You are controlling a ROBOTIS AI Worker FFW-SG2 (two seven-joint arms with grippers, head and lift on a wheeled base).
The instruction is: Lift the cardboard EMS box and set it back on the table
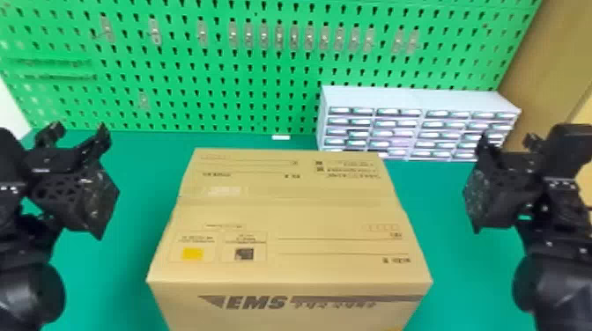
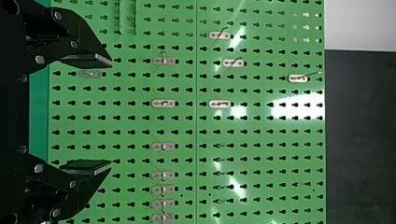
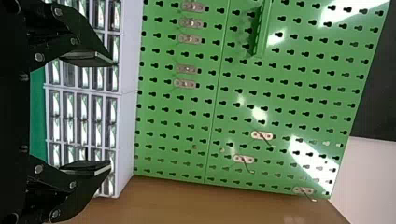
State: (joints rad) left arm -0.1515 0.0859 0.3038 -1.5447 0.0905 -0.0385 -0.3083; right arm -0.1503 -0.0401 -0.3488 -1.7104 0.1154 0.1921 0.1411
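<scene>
One EMS box (image 1: 286, 215), its lower front cut off.

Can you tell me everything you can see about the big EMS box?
The box is light brown and looks like cardboard. Its flat top is closed, with a seam running across from side to side. The top has dark print, thin lines and a small yellow square; the side nearest the robot says EMS in big dark letters. It sits upright on the green table, between the robot's two arms. Neither gripper touches it.
</scene>
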